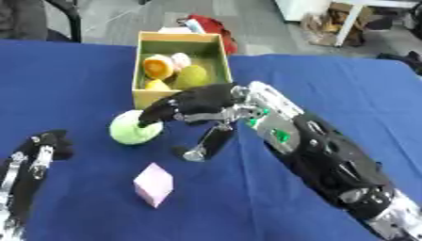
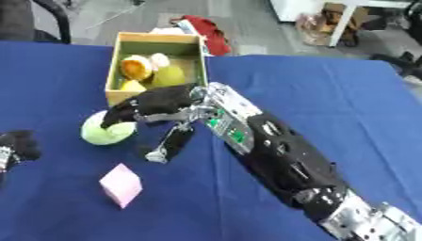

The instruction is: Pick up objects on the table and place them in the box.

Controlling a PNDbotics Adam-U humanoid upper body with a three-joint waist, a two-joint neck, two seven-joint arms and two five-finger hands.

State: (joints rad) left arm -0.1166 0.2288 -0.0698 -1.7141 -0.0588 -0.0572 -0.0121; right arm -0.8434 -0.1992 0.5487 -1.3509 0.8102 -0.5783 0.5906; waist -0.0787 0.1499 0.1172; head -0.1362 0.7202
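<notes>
A light green ball (image 1: pixel 132 130) lies on the blue table just in front of the yellow-walled box (image 1: pixel 138 70). My right hand (image 1: pixel 202 101) reaches in from the lower right; its fingertips (image 1: pixel 151 117) hover above the ball while the thumb (image 1: pixel 207 142) points down to the cloth, apart from the ball. The hand is open. A pink cube (image 1: pixel 154 184) sits nearer to me, untouched. Inside the box lie an orange-yellow fruit (image 1: pixel 158 66), a green fruit (image 1: pixel 192 76) and a small pale piece (image 1: pixel 180 60). My left hand (image 1: pixel 37 157) hovers at the lower left, fingers relaxed.
The table's far edge runs just behind the box. Beyond it on the floor lie a red object (image 1: pixel 213 27), a dark chair (image 1: pixel 58 14) at the upper left and white furniture (image 1: pixel 350 19) at the upper right. Blue cloth (image 1: pixel 329 84) stretches to the right of my arm.
</notes>
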